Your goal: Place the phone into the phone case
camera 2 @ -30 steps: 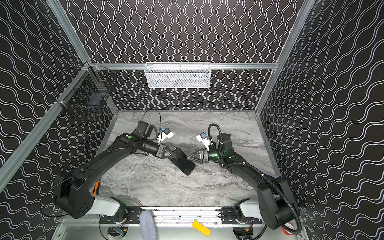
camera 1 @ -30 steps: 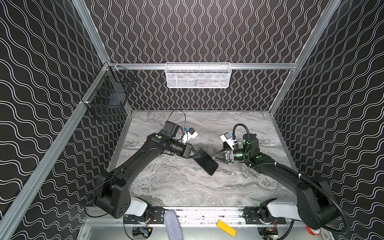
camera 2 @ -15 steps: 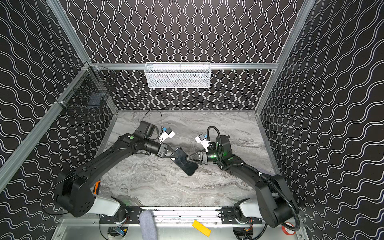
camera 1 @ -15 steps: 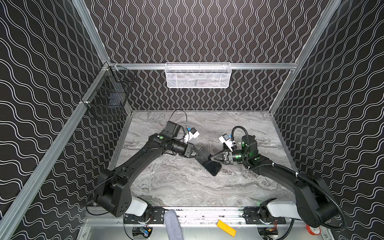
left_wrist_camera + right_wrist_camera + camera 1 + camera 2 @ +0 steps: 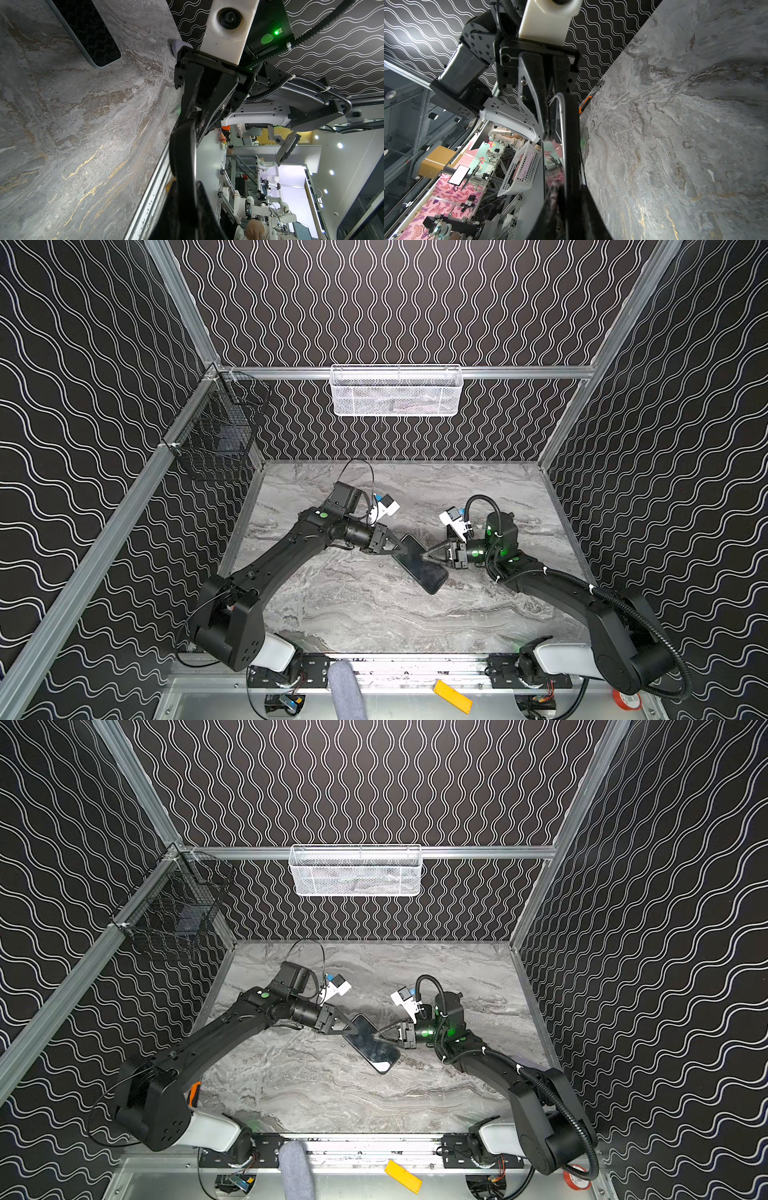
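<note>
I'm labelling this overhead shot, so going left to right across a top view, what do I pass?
Black wire basket → left arm's fingers → right arm's fingers → red tape roll. The phone overlaps both sets of fingers, so it is left out.

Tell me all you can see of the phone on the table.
The phone is a slim slab with rounded corners and a pale blue-grey rim. Its glossy dark screen faces up and mirrors the wavy wall pattern. It lies flat on the marble table; in both top views the phone slants across its middle. Nothing else touches the part that the left wrist view shows.
</note>
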